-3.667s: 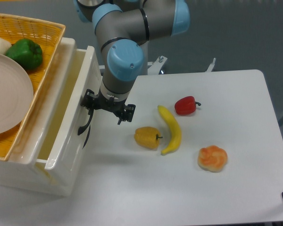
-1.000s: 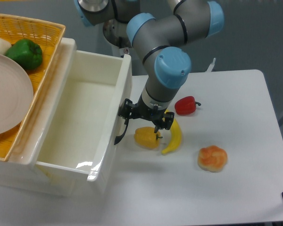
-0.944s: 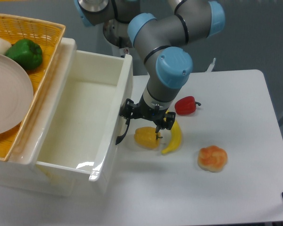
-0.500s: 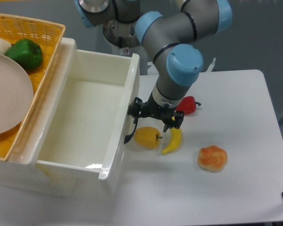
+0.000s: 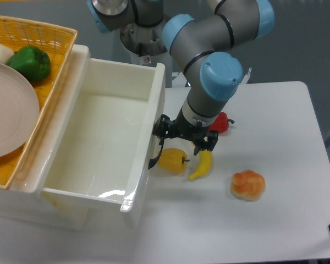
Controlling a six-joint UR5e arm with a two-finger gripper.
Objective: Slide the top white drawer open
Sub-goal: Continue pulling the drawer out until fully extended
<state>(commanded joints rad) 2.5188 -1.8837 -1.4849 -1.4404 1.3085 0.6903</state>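
Note:
The top white drawer [image 5: 145, 147] stands pulled far out to the right from the cabinet at the left, and its smooth white inside is bare. Its black curved handle [image 5: 153, 159] hangs on the drawer front. My gripper [image 5: 185, 136] points down right beside that front. Its left finger [image 5: 161, 125] sits at the top of the handle and its right finger [image 5: 209, 143] is over the banana. The jaws look spread, with nothing clamped between them.
A yellow pepper [image 5: 172, 160] and a banana [image 5: 201, 164] lie just right of the drawer front, under the gripper. A red pepper [image 5: 222, 123] sits behind the arm and an orange pastry [image 5: 247, 185] further right. A yellow wicker basket [image 5: 50, 39] on the cabinet holds a plate [image 5: 8, 113] and a green pepper [image 5: 27, 62].
The gripper has moved right with the handle, and the drawer has slid further out, its front now close to the yellow pepper.

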